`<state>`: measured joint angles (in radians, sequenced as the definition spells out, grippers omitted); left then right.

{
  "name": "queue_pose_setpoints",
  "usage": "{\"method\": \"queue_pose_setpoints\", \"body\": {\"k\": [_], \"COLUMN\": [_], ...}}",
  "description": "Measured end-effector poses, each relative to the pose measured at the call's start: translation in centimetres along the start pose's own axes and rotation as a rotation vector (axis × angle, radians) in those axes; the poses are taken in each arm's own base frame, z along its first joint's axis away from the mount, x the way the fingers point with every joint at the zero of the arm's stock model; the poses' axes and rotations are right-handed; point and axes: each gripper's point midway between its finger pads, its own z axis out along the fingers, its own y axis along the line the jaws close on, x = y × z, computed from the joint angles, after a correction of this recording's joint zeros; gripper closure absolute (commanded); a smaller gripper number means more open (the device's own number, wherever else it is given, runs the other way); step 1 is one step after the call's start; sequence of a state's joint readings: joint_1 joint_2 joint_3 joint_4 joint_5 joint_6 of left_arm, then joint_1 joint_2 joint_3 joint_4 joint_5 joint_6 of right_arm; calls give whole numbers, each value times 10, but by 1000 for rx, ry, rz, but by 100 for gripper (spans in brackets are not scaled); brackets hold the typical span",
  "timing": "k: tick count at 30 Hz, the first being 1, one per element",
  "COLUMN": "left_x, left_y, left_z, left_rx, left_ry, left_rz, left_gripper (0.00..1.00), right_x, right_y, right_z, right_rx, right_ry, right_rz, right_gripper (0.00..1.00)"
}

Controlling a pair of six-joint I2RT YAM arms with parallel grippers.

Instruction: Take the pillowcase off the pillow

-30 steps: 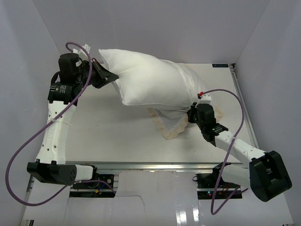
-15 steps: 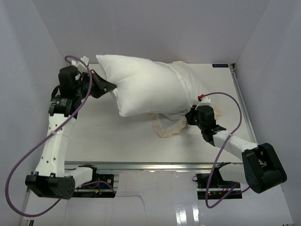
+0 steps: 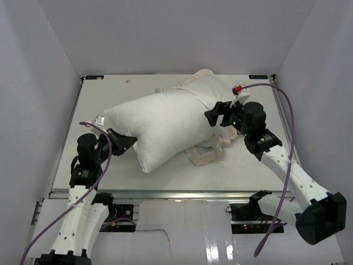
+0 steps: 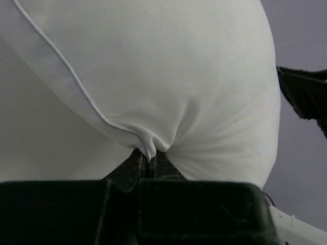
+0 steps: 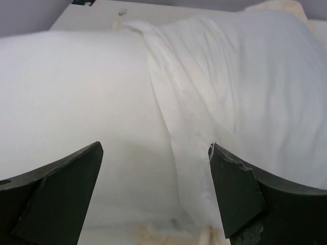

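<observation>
The plump white pillow (image 3: 160, 124) lies slantwise on the table, bare at its near-left end. Its far-right end is still inside the pillowcase (image 3: 207, 94), white face up, with cream frill (image 3: 207, 155) bunched at the pillow's near side and behind it. My left gripper (image 3: 129, 144) is shut on the pillow's piped seam (image 4: 148, 150) midway along its near-left end. My right gripper (image 3: 217, 112) hovers open over the covered end. In the right wrist view its fingers (image 5: 76, 173) straddle the pillowcase's wrinkled edge (image 5: 163, 112), gripping nothing.
White walls close in the table (image 3: 110, 94) on the left, back and right. A small crumb (image 3: 128, 80) lies near the far-left corner. A purple cable (image 3: 284, 127) loops off the right arm, and the table's near rail runs along the bottom.
My left gripper has dragged the pillow from the far left down to the near left, and the pillow now rests low on the table. My right gripper has opened, let go of the pillowcase and moved back.
</observation>
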<state>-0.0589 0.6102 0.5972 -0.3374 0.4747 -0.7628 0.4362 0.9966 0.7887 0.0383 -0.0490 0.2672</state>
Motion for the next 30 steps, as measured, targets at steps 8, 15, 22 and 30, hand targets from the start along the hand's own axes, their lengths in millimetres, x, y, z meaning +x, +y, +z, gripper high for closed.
{"method": "queue_pose_setpoints", "body": {"k": [8,15,22,30], "left_x": [25,25,28,-35], "left_y": [20,12,13,-66], "left_z": [6,2,-1,-37], "left_rx": [19,58,45,110], "left_ry": [35,26,40,-78], "left_rz": [-18,15,19,102], "left_gripper": [100,100,100,100], "right_x": [-99,-15,6,-10], "right_y": [37,6,-3,-60], "right_z": [120,207,250,264], "right_rx": [-89,-86,-69,123], "right_ry": [-11,248,301,284], "right_rz": [-212,-339,-336,-244], "right_gripper": [9,7,39,92]}}
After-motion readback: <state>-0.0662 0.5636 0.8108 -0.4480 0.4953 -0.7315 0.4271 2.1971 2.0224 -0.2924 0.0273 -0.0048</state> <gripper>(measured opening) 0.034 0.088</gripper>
